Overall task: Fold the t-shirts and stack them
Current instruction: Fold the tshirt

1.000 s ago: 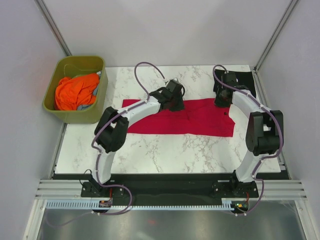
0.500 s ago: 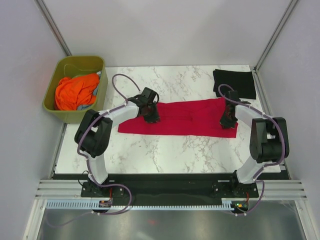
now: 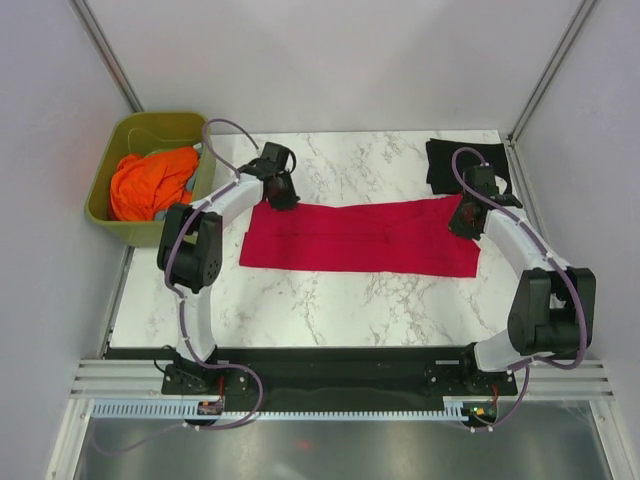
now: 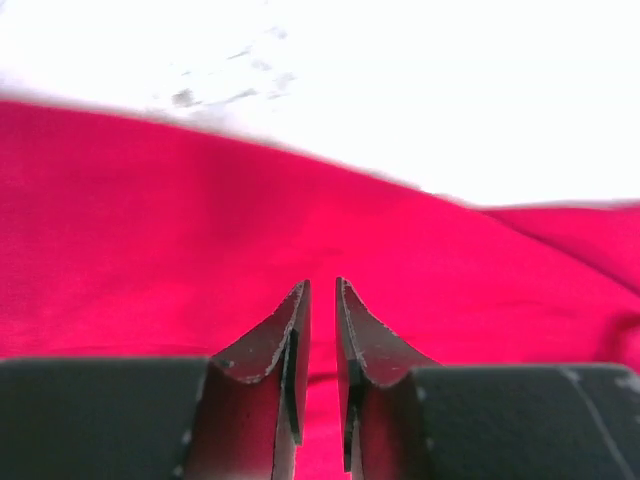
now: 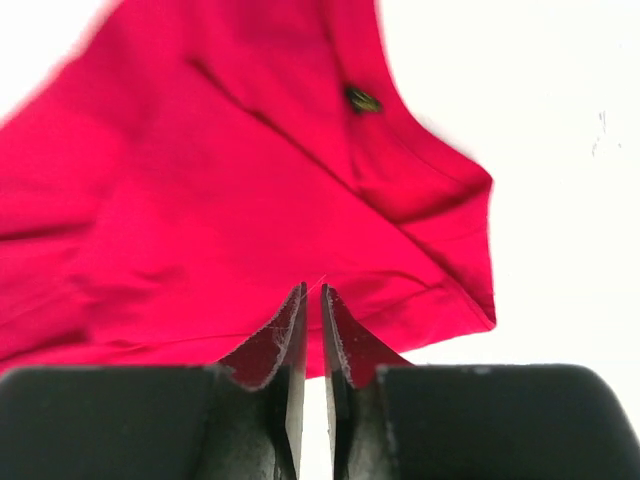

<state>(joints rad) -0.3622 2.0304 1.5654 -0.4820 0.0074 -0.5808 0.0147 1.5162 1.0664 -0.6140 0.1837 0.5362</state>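
The crimson red t-shirt point(image 3: 360, 237) lies flat as a long folded band across the middle of the marble table point(image 3: 340, 310). The black t-shirt point(image 3: 467, 165) lies folded at the back right corner. My left gripper point(image 3: 280, 190) is at the red shirt's back left corner, jaws nearly together and empty, just above the red cloth point(image 4: 150, 220) in the left wrist view point(image 4: 322, 285). My right gripper point(image 3: 465, 218) is at the shirt's back right end, close to the black shirt. It is shut and empty in the right wrist view point(image 5: 313, 290), over the red cloth's edge point(image 5: 200, 180).
An olive-green tub point(image 3: 150, 232) with orange cloth point(image 3: 150, 180) in it stands off the table's back left corner, close to my left arm. Enclosure walls stand at the left, the right and the back.
Both shut grippers have slid outward over the red shirt, the left to its back left corner, the right to its back right end. The shirt now lies flatter and wider.
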